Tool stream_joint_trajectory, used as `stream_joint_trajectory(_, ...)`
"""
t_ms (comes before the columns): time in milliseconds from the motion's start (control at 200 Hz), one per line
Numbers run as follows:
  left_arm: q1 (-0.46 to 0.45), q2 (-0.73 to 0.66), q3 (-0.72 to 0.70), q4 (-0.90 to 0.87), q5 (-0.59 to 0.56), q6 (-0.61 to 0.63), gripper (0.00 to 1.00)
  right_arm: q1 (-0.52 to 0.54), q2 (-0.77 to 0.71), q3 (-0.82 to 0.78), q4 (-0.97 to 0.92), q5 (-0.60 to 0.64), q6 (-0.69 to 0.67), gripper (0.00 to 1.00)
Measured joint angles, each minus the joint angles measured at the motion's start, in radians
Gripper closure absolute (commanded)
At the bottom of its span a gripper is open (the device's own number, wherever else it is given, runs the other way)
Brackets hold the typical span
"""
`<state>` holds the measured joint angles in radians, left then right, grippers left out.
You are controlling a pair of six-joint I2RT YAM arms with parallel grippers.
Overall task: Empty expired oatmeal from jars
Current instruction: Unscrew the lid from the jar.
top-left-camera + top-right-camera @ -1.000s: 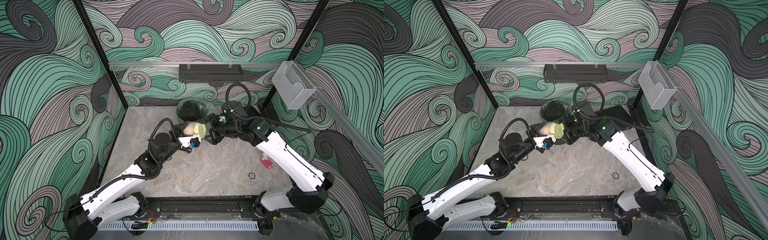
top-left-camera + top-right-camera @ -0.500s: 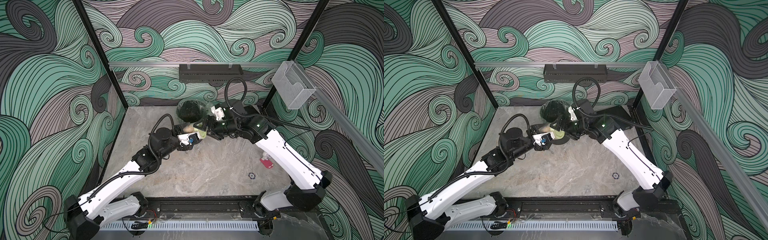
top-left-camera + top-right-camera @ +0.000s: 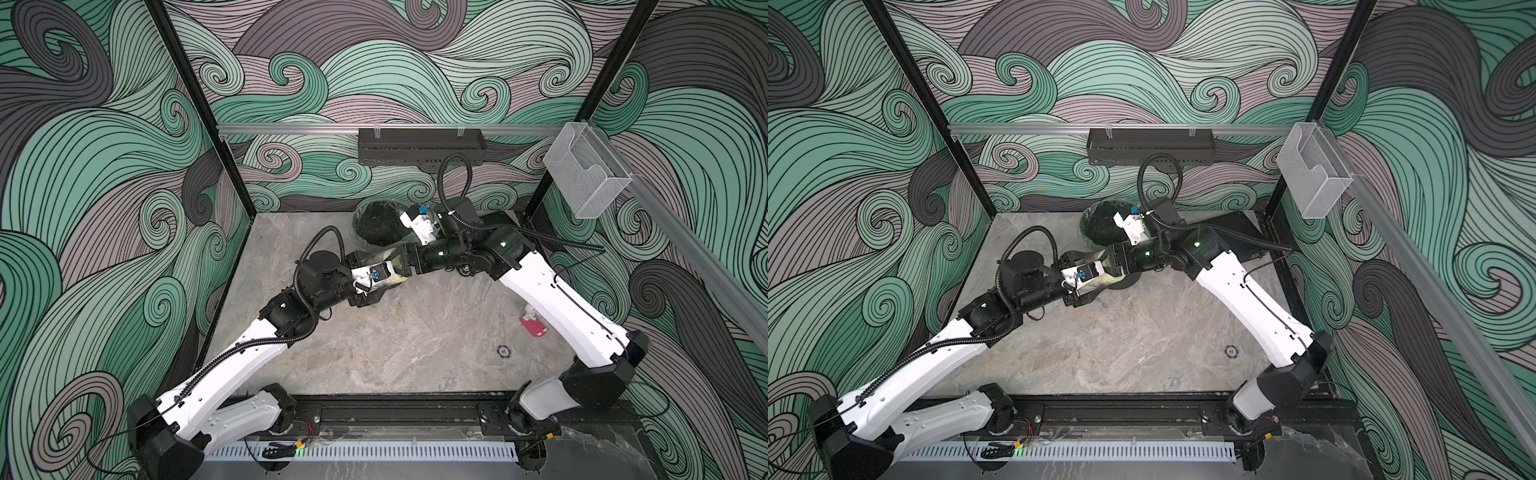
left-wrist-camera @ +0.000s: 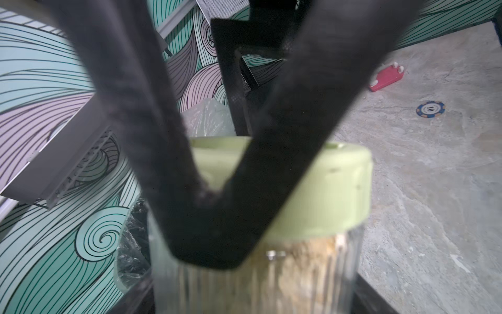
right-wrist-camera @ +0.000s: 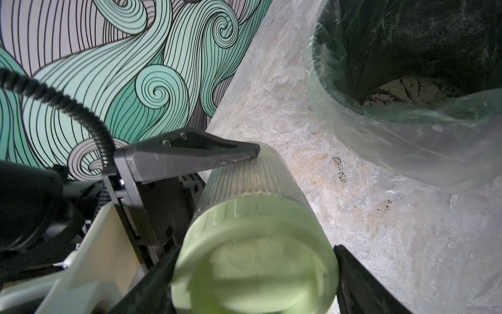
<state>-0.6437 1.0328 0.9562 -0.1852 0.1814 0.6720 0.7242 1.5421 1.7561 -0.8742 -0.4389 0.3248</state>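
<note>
A ribbed clear glass jar (image 5: 252,176) lies on its side above the table, held between both arms just in front of the bin. My left gripper (image 3: 382,275) is shut on its glass body; one finger (image 5: 190,155) presses the ribs. My right gripper (image 5: 255,271) is shut on the pale yellow-green lid (image 5: 255,261), a finger on either side. In the left wrist view one of its fingers (image 4: 212,217) crosses the lid (image 4: 326,195), and beige oatmeal (image 4: 307,261) shows through the glass. In both top views the wrist cameras hide most of the jar (image 3: 1113,279).
The black plastic-lined bin (image 3: 376,220) stands at the back of the table; some oatmeal (image 5: 402,89) lies at its bottom. A red object (image 3: 534,326) and a blue chip (image 3: 504,351) lie near the right arm. A black shelf (image 3: 419,145) hangs on the back wall.
My right wrist has rolled round the lid, bringing its camera up on top. Both arms and the jar have sunk slightly. Both grips are unchanged.
</note>
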Motion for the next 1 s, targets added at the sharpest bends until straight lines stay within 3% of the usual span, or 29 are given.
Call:
stream_joint_trajectory(235,0.017,0.000,0.002,-0.019,0.048,-0.034,1.00,0.000,0.001,-0.001,-0.004,-0.017,-0.240,0.80)
stream_joint_trajectory(626,0.037,0.007,0.005,-0.051,0.111,-0.063,1.00,-0.005,-0.023,-0.061,0.029,-0.061,-0.624,0.78)
stream_joint_trajectory(1001,0.037,0.013,0.005,-0.072,0.158,-0.062,1.00,-0.005,-0.066,-0.129,0.048,-0.083,-1.078,0.76)
